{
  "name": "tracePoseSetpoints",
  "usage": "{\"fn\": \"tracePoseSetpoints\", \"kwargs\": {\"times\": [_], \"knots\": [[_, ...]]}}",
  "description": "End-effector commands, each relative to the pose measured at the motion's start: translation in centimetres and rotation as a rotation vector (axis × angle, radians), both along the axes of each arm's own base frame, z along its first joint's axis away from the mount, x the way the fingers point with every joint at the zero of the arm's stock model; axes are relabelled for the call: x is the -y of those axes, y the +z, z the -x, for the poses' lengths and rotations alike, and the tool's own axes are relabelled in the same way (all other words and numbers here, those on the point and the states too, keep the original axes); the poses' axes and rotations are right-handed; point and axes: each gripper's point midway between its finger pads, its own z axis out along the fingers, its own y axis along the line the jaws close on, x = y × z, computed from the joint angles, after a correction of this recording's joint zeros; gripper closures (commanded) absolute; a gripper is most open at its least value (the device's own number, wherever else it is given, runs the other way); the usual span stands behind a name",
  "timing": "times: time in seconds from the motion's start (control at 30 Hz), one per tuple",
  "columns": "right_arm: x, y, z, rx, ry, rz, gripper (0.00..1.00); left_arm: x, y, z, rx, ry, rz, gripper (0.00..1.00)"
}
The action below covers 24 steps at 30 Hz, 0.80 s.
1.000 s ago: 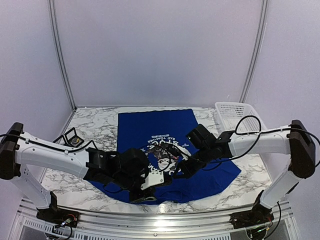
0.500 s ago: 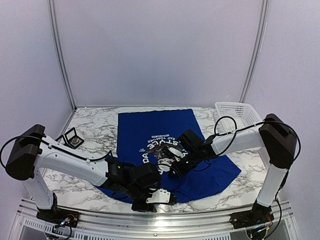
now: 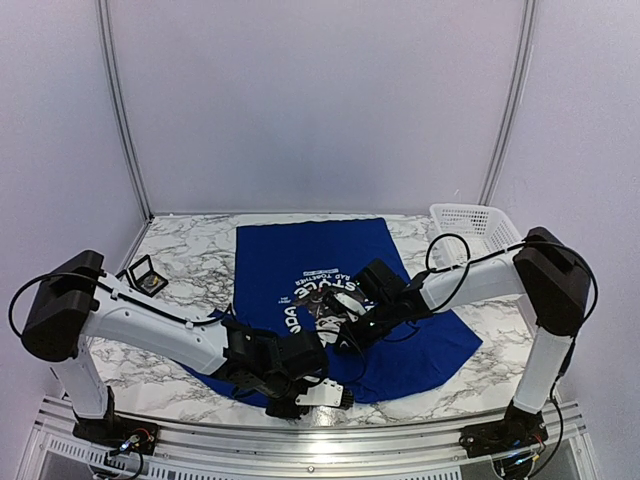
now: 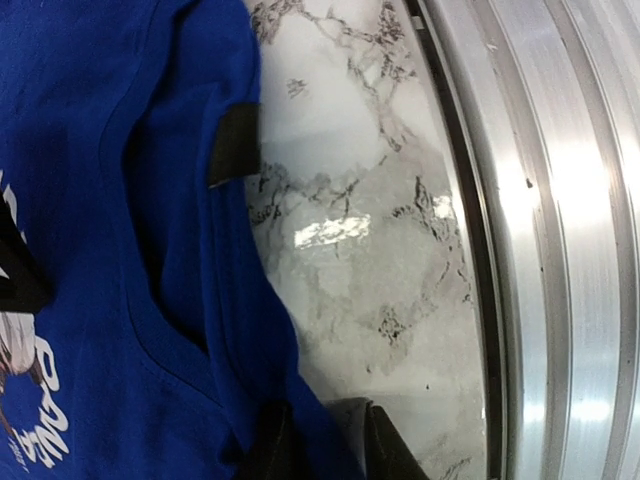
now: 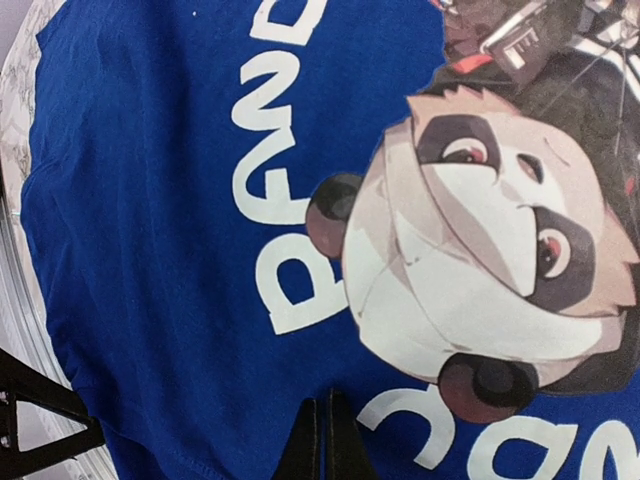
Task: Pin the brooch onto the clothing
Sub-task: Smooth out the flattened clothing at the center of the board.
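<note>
**T-shirt (image 3: 300, 255) spread mid-tabletop (image 3: 190, 260)**

The blue T-shirt lies flat, reaching from near the far edge to the near edge. The right gripper (image 5: 322, 440) is clenched beside the panda print (image 5: 490, 270). The left gripper (image 4: 318, 445) straddles the shirt's near edge; whether it grips, I cannot tell.

T-shirt (image 3: 300, 260): spread on the table (image 3: 190, 262), at its middle.
Basket (image 3: 472, 228): on the table, beside the T-shirt's far right corner.
Small case (image 3: 148, 279): left of the T-shirt, apart from it.
Left gripper (image 4: 325, 448): at the T-shirt's near edge, hem between its fingers.
Right gripper (image 5: 322, 440): over the T-shirt's middle.
Rail (image 3: 400, 445): before the T-shirt's near edge.
</note>
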Motion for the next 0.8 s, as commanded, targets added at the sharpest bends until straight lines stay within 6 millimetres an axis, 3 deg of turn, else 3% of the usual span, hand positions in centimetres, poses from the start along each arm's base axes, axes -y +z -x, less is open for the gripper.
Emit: {"fn": "tracePoseSetpoints", "kwargs": {"times": [0.0, 0.03, 0.13, 0.33, 0.63, 0.77], "knots": [[-0.1, -0.4, -0.9, 0.004, -0.023, -0.007, 1.00, -1.0, -1.1, -0.5, 0.028, 0.013, -0.074, 0.91], [-0.1, -0.6, -1.0, 0.001, -0.028, -0.005, 1.00, -0.9, -1.0, -0.5, 0.022, 0.022, -0.069, 1.00], [0.4, -1.3, -1.5, -0.014, -0.049, 0.006, 1.00, -0.8, 0.1, 0.5, -0.033, 0.025, -0.028, 1.00], [0.9, -2.4, -2.7, -0.008, -0.079, 0.055, 1.00, -0.9, 2.6, 5.5, -0.280, -0.089, 0.066, 1.00], [0.5, -2.3, -3.7, 0.012, -0.077, 0.083, 1.00, -2.1, 3.3, 6.6, -0.382, -0.107, 0.059, 1.00], [-0.3, 0.0, -3.2, 0.036, -0.003, 0.044, 0.99, -3.1, 2.9, 6.0, -0.382, -0.087, 0.035, 1.00]]}}
